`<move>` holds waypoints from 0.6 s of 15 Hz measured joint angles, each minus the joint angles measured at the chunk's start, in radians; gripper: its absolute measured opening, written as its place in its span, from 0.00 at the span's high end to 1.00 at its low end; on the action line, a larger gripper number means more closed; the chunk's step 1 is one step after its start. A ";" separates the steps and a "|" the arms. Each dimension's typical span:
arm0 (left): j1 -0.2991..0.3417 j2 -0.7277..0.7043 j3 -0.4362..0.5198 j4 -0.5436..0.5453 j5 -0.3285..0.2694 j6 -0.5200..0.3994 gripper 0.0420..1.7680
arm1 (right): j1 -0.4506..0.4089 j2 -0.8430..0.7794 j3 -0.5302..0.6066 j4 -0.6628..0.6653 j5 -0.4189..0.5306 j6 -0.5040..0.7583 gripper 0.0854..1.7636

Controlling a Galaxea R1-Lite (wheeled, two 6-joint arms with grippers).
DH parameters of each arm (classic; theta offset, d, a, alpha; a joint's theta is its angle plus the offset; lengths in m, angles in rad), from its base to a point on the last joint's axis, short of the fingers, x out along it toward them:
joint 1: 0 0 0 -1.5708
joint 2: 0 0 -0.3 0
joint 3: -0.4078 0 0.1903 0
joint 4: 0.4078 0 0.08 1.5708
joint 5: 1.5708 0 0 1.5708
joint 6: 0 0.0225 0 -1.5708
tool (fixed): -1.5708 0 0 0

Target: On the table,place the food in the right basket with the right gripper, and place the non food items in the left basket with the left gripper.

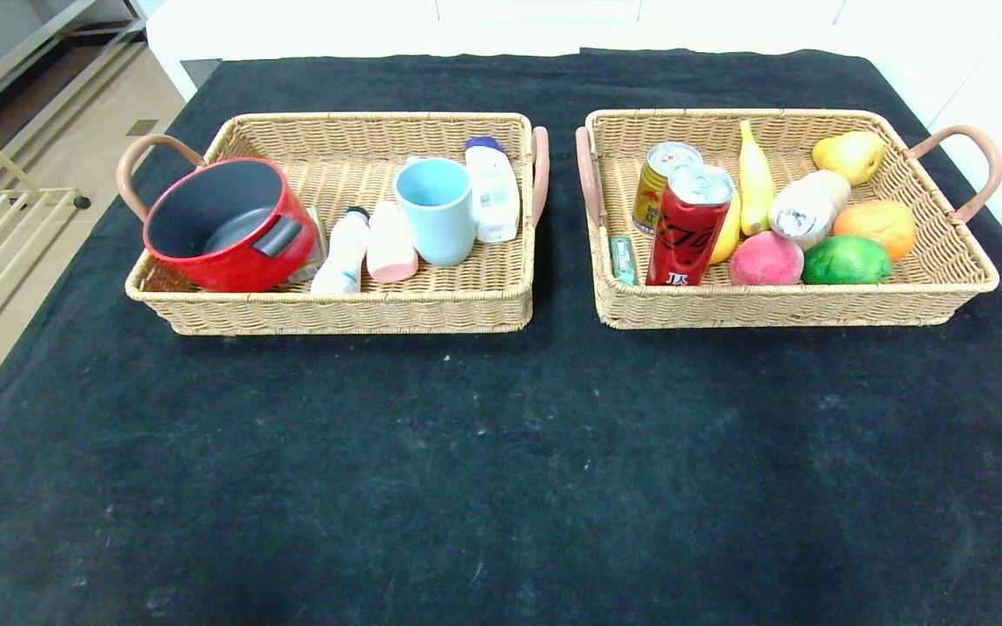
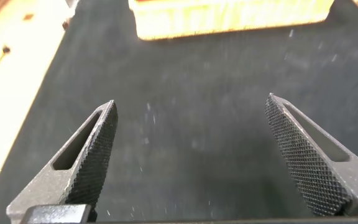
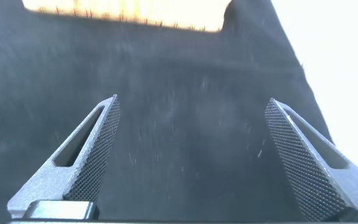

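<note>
1. Food [image 1: 766, 259] lies in the right basket [image 1: 945, 291]; non-food items [image 1: 436, 211] in the left basket [image 1: 153, 296].
2. Left gripper [image 2: 191, 155] and right gripper [image 3: 192, 155]: jaws spread wide, empty, each over bare cloth [image 1: 501, 469] with its basket ahead.
3. Nothing appears left to sort.

red can [image 1: 688, 228] | label "JDB" at base, partly legible

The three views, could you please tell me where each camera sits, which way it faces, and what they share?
Head view: on the robot's head, looking forward and down at the left basket and right basket; no arm shows.
Left wrist view: on the left arm, facing the black cloth; the open left gripper shows.
Right wrist view: on the right arm, facing the cloth; the open right gripper shows.
Shared: the cloth in all three; each wrist view catches a basket edge.
</note>
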 joint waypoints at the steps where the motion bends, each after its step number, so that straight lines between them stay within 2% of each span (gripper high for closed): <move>1: 0.000 -0.001 0.029 0.002 0.003 -0.002 0.03 | 0.000 0.000 0.013 0.005 0.001 0.003 0.04; 4: 0.000 -0.001 0.065 0.011 -0.008 -0.008 0.03 | 0.001 0.000 0.026 0.024 0.025 0.012 0.04; 9: 0.000 -0.001 0.070 0.009 -0.016 -0.046 0.03 | 0.000 0.000 0.028 0.072 0.045 0.033 0.04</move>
